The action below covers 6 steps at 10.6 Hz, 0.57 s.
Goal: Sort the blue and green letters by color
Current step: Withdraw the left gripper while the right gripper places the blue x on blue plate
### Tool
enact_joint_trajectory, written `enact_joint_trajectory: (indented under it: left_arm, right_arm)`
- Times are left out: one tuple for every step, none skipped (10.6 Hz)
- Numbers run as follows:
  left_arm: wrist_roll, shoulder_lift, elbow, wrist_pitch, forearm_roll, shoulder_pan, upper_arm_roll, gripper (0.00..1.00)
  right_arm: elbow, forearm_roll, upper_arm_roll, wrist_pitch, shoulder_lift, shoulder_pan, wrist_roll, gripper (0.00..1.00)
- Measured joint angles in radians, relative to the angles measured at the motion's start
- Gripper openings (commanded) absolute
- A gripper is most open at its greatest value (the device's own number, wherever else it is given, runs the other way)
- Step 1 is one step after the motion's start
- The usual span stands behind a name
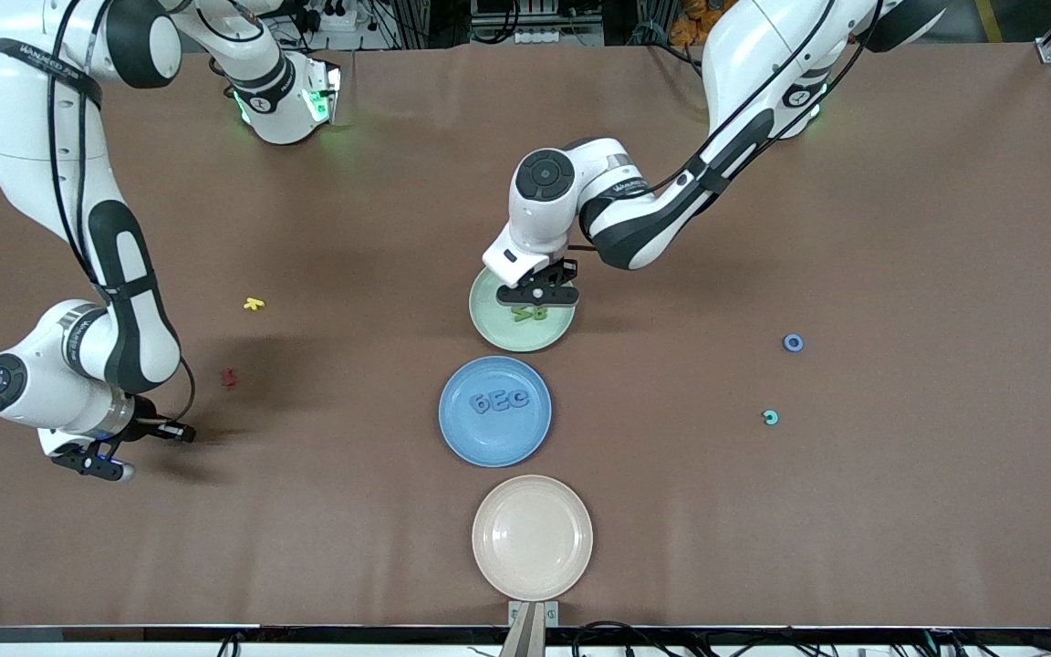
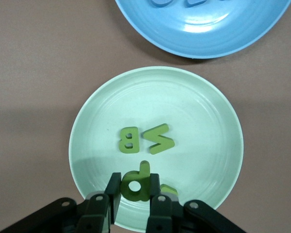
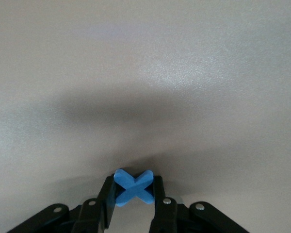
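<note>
Front view: left gripper (image 1: 539, 294) covers the upper part of the green plate (image 1: 500, 330), so the green p (image 2: 137, 182) it clamps isn't visible there; only two green letters (image 1: 529, 314) peek out below it. Left wrist view: blue plate (image 2: 203, 43) is cut off at the top edge, its letters mostly out of frame. Blue X (image 3: 133, 187) is hidden under the right gripper (image 1: 97, 463) in the front view. Small ring pieces at right (image 1: 793, 342) are too tiny to read.
</note>
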Motion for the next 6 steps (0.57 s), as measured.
enact_joint_trajectory:
  left_arm:
    - [-0.020, 0.003, 0.000, 0.000, -0.001, -0.003, 0.000, 0.00]
    - [-0.045, 0.006, 0.000, 0.000, -0.001, -0.011, 0.000, 0.04]
    - [-0.073, 0.009, 0.000, 0.000, -0.001, -0.029, 0.000, 0.16]
    - [-0.103, 0.012, 0.000, 0.000, -0.001, -0.051, 0.000, 0.53]
    - [-0.128, 0.015, 0.000, 0.000, -0.001, -0.073, 0.001, 0.71]
    - [-0.141, 0.016, 0.000, 0.000, -0.001, -0.087, 0.002, 1.00]
  right_arm:
    - [0.001, 0.000, 0.000, 0.000, 0.000, 0.000, 0.000, 0.00]
    - [0.003, 0.000, 0.002, 0.000, 0.001, 0.000, 0.000, 0.00]
    - [0.008, 0.000, 0.007, -0.003, 0.001, 0.002, 0.000, 0.00]
    - [0.021, 0.000, 0.010, -0.022, 0.001, 0.006, 0.000, 0.00]
    - [0.039, 0.000, 0.012, -0.039, 0.001, 0.013, 0.000, 0.00]
    - [0.053, 0.000, 0.014, -0.046, 0.000, 0.024, 0.000, 0.00]
